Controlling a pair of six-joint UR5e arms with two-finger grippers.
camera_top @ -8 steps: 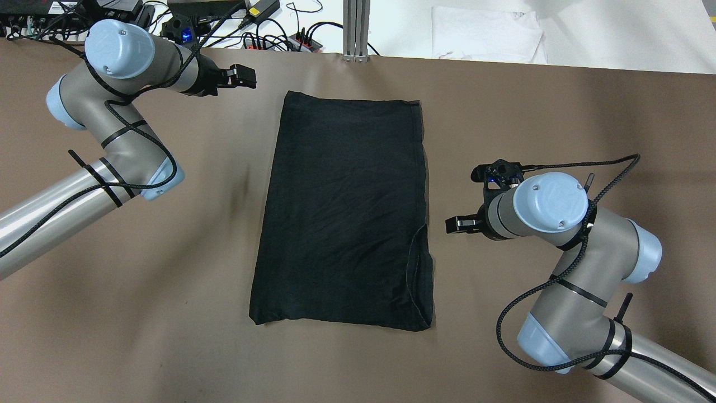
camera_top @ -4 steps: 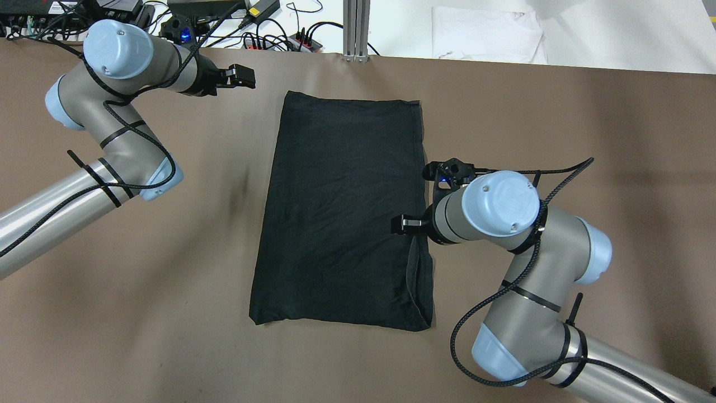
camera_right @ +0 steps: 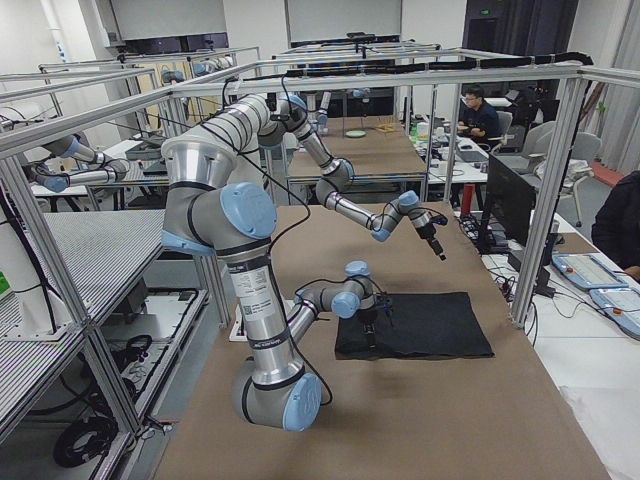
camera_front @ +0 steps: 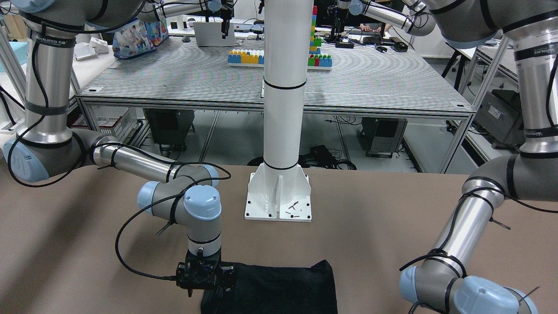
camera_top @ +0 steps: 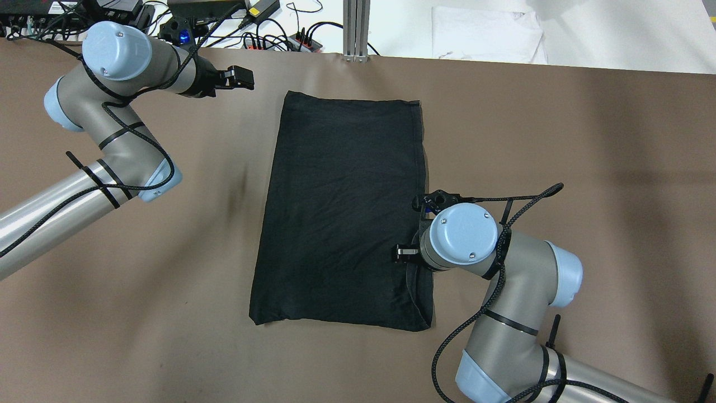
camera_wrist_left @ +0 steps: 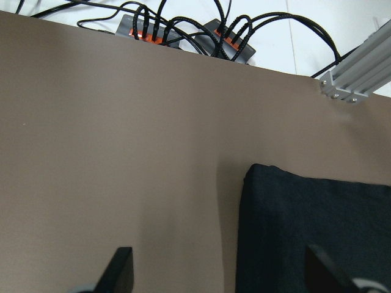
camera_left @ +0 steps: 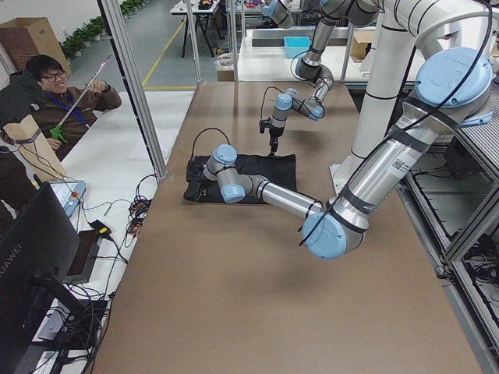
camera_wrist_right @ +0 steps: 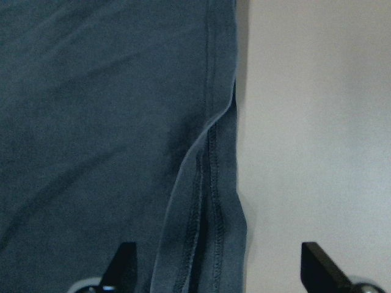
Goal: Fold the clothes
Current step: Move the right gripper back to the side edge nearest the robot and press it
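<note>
The clothes (camera_top: 344, 207) are one black garment lying flat as a long folded rectangle in the middle of the brown table (camera_top: 559, 140). My right gripper (camera_top: 407, 254) points down over the garment's right hemmed edge, toward the near end. In the right wrist view it (camera_wrist_right: 220, 268) is open, its fingers (camera_wrist_right: 125, 262) straddling the double hem (camera_wrist_right: 211, 183), where one layer curls up. My left gripper (camera_top: 241, 77) hovers off the garment's far left corner. It (camera_wrist_left: 220, 274) is open and holds nothing, with the corner (camera_wrist_left: 256, 174) just ahead.
Power strips and cables (camera_top: 268, 39), an aluminium post (camera_top: 356, 28) and a white cloth (camera_top: 486, 33) lie beyond the table's far edge. The white robot pedestal (camera_front: 279, 196) stands at the near side. A person (camera_left: 47, 86) sits past the table's end.
My right gripper has swung left from beside the garment onto its right edge, then come nearer along the hem. The left arm has barely shifted. The garment lies as before.
</note>
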